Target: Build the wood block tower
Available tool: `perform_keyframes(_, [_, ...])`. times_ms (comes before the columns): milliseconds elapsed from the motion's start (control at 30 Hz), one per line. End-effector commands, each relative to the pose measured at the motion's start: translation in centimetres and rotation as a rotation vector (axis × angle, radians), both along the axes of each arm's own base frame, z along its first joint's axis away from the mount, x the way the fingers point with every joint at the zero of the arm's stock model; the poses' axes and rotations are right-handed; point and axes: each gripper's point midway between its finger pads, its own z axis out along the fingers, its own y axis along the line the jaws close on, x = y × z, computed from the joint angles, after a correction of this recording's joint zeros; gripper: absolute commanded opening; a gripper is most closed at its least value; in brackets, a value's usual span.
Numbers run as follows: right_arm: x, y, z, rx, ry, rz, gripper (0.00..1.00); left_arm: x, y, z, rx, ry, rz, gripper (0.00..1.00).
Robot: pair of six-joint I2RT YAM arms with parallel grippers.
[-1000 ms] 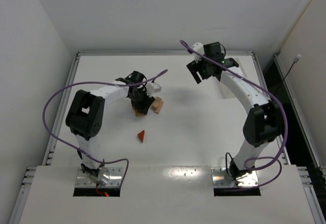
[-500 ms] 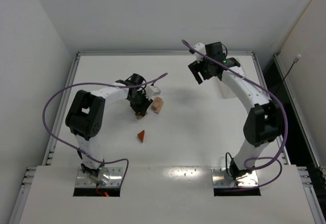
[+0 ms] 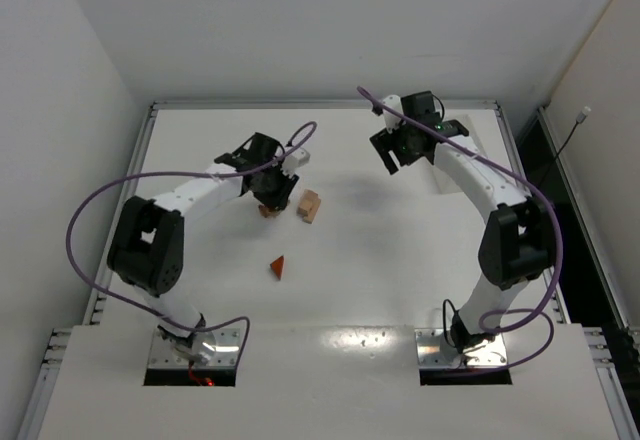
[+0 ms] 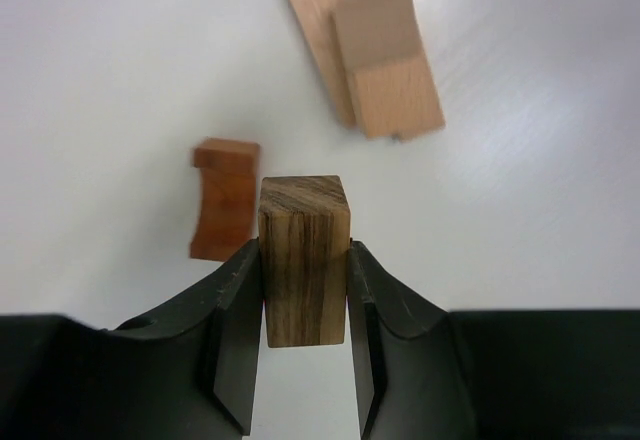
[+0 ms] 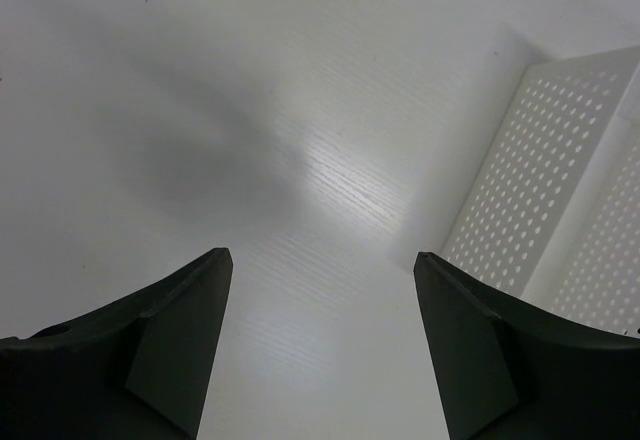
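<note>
The left fingers (image 4: 235, 330) are clamped on a brown striped block (image 4: 304, 222), one black finger pressed flat against each of its long sides, and the block's far end sticks out beyond the fingertips. Whether its underside touches the tabletop (image 3: 380, 260) cannot be told from the wrist view. Just left of the held block lies a reddish-brown arch piece (image 4: 224, 200), flat on the white surface and close to the block, with a thin gap showing between them. Farther off and to the right lie two pale tan blocks (image 4: 385, 60), touching along their long sides, the wider one partly over the narrower. They look blurred at the top of the wrist view, so how they are stacked is unclear. In the overhead view the left arm reaches out over the left middle of the tabletop, its fingers pointing down, a bit of the reddish arch peeping out beneath them and the pale blocks just to their right. A small red wedge (image 3: 279, 267) sits alone nearer the arm bases, well apart from the other pieces. So the blocks of the tower are loose pieces spread over the left half of the tabletop, with one in the grip. The right fingers (image 5: 180, 330) stand wide apart and hold nothing, hanging above bare tabletop at the far right. A white perforated bin (image 5: 560, 210) lies just to their right.
</note>
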Motion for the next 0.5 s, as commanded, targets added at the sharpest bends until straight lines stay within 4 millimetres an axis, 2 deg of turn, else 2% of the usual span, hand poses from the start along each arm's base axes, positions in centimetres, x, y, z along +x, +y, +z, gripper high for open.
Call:
perform_keyframes(0, [-0.1, -0.2, 2.6, 0.052, -0.067, -0.06, 0.71, 2.3, -1.8, 6.8, -0.084, -0.228, 0.208, 0.0])
perform_keyframes(33, [-0.3, -0.5, 2.7, 0.044, -0.071, -0.068, 0.71, 1.8, -3.0, 7.6, -0.106, -0.238, 0.24, 0.0])
perform_keyframes(133, [-0.7, -0.7, 2.3, 0.049, -0.061, -0.093, 0.71, 1.9, -4.8, 9.5, -0.141, -0.267, 0.276, 0.0])
perform_keyframes(167, [-0.6, -0.7, 2.9, 0.061, -0.079, -0.099, 0.71, 1.9, -5.5, 8.8, -0.136, -0.24, 0.279, 0.0])
perform_keyframes(233, [-0.8, -0.9, 2.5, 0.051, -0.073, -0.107, 0.71, 2.2, -6.0, 8.8, -0.106, -0.23, 0.297, 0.0])
perform_keyframes(400, [-0.9, -1.8, 3.0, 0.053, -0.083, -0.126, 0.71, 3.2, -5.2, 5.9, -0.033, -0.212, 0.381, 0.0])
perform_keyframes(467, [-1.0, -2.3, 2.6, 0.05, -0.075, -0.136, 0.71, 3.7, -4.8, 5.4, -0.025, -0.222, 0.399, 0.0])
